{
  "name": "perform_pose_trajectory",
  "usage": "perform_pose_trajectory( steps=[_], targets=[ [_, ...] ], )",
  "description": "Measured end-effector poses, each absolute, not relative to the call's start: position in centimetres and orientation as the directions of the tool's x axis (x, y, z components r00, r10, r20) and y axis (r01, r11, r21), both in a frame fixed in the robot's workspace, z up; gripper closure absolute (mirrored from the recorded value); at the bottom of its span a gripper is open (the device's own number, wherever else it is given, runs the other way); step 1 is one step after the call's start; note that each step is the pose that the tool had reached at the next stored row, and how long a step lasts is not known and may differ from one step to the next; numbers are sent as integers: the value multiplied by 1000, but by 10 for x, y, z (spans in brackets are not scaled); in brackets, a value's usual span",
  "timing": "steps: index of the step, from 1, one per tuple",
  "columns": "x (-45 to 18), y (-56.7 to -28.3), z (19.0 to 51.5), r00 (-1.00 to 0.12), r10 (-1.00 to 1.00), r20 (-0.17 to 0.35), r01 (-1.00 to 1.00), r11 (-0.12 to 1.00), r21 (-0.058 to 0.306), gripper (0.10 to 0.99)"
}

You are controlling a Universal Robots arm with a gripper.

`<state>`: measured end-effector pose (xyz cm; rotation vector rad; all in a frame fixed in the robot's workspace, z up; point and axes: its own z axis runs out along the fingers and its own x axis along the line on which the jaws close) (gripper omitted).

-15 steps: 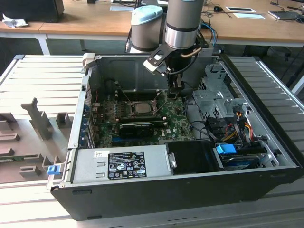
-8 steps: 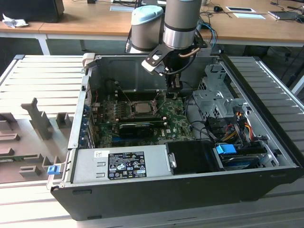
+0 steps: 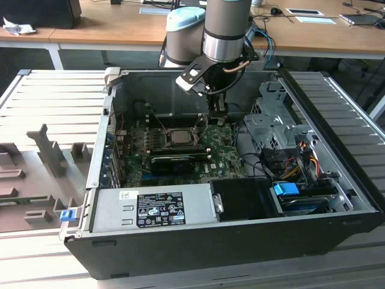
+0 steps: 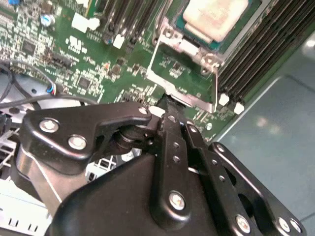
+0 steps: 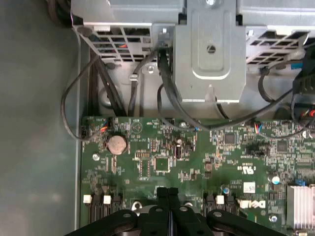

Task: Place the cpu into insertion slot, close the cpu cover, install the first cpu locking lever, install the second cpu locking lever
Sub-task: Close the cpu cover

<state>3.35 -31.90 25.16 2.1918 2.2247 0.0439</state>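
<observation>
Judging by how things lie, you are at the second step: closing the cover. The cpu (image 4: 214, 17) already sits flat in the insertion slot (image 4: 171, 33), silvery face up, so the placing looks done. The cpu cover (image 4: 194, 98) is swung open, its frame lying out beside the slot, with green motherboard (image 5: 162, 162) visible through the cut-out.

Your end effector (image 4: 170, 104) is low inside the computer case (image 3: 240, 241), its tips right at the cover's free edge. In the first wrist view the fingers (image 5: 161, 196) are clenched tight together. You cannot tell whether a sliver of the cover's edge is pinched between them or they only touch it.

Closing it would call for an arc about the hinge edge, not a straight push. The frame should come down squarely around the chip without dragging across its face. Both locking levers look not yet latched, since the cover is up.
</observation>
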Motion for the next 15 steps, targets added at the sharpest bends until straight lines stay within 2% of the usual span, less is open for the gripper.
perform_pose_trajectory(
  steps=[15],
  targets=[
    [0, -319, 251, -15, 1000, 7, 999, 15, 33, 980]
  ],
)
